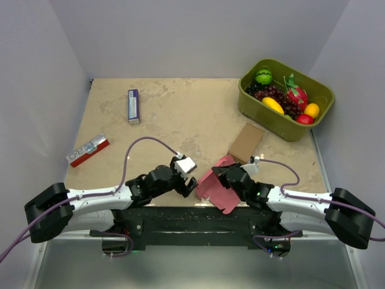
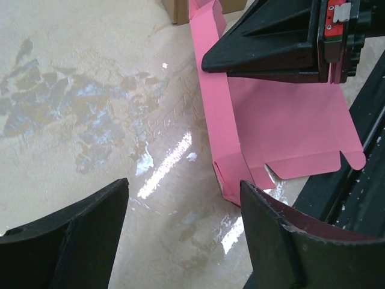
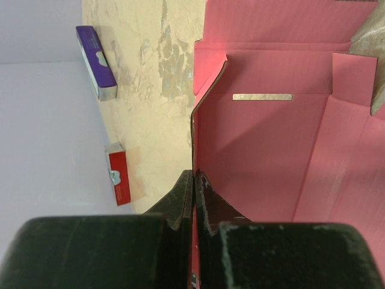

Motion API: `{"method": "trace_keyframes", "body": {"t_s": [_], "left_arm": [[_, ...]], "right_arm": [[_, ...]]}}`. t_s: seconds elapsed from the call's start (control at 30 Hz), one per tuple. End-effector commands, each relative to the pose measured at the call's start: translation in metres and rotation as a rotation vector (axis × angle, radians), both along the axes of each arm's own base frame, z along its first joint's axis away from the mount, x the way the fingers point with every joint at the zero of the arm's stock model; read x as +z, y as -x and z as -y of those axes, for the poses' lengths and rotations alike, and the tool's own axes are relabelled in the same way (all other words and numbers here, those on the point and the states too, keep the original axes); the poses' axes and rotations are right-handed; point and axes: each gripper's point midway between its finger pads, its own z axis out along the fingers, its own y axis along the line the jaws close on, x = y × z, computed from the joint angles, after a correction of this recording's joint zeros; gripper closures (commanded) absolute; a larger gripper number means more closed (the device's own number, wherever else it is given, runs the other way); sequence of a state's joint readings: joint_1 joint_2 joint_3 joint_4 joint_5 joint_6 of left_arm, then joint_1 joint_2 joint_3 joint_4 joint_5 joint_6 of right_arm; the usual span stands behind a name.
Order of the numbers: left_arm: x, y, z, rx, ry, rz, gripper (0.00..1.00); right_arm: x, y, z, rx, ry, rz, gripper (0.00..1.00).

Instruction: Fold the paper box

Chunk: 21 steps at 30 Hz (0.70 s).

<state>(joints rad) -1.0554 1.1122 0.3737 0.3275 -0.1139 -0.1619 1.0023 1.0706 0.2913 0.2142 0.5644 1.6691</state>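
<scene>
- The paper box (image 1: 212, 188) is an unfolded pink card sheet at the middle of the tabletop's (image 1: 180, 114) near edge. It is partly lifted, with one side panel standing up.
- The right end effector (image 1: 230, 174) is clenched on the sheet. In the right wrist view its fingers (image 3: 180, 198) pinch one card edge between them.
- The left end effector (image 1: 189, 182) is released, with its fingers (image 2: 90, 223) spread wide and nothing between them.
- The sheet lies just to the right of the left end effector and slightly ahead of it. Close, but not touching.
- In the left wrist view the narrow folded strip runs lengthwise from the near edge towards the far edge. This strip is the side nearest the open fingers.
- My read is that the left arm is best placed to press or crease that strip while the right arm anchors the sheet.
- The right arm's fingers grip the sheet's standing side panel, so the two arms may crowd each other.
- A brown box (image 1: 246, 141) lies just beyond the sheet, towards the far right corner.
- A green tub (image 1: 271, 120) of fruit, a purple box (image 1: 133, 106) and a red packet (image 1: 88, 150) are well apart from the work.
</scene>
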Motion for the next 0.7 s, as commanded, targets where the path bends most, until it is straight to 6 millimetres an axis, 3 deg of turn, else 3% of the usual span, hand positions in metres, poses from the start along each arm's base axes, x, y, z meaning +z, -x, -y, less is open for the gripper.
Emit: {"method": "trace_keyframes", "body": {"t_s": [0.0, 0.23, 0.67], "left_arm": [[0.027, -0.015, 0.02, -0.056, -0.008, 0.131, 0.22], [0.008, -0.017, 0.029, -0.127, -0.092, 0.166, 0.23], [0.008, -0.018, 0.042, -0.2, -0.096, 0.256, 0.24]], "right_arm": [[-0.009, 0.001, 0.012, -0.022, 0.07, 0.006, 1.0], [-0.009, 0.002, 0.012, -0.018, 0.069, 0.006, 1.0], [-0.008, 0.0, 0.01, -0.014, 0.07, 0.01, 1.0]]}}
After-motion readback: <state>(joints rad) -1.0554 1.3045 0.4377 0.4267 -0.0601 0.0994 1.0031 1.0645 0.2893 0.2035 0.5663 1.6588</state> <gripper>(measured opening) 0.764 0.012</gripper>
